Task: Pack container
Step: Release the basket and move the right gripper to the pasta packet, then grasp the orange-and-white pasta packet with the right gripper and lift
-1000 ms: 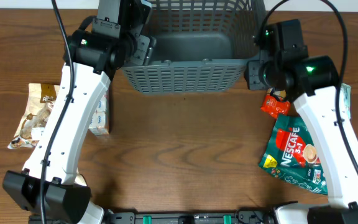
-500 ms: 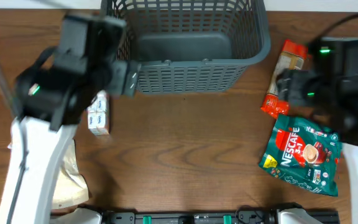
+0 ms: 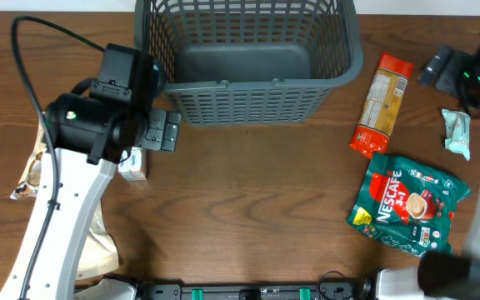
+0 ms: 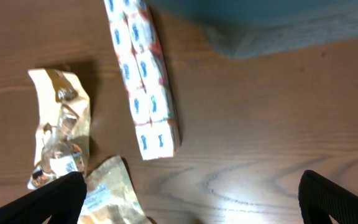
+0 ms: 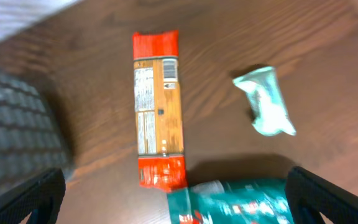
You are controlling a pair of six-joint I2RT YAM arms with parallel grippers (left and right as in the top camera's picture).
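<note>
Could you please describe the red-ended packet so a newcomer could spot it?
Find the big grey basket. Right of it, above the green Nescafe bag, lies a long narrow packet. Only it has red ends and an orange middle.

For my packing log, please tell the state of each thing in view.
container: upright, empty
left pincer: open, empty
right pincer: open, empty
orange packet: flat on table
Nescafe bag: flat on table
green packet: on table
white box strip: on table
beige bags: on table
</note>
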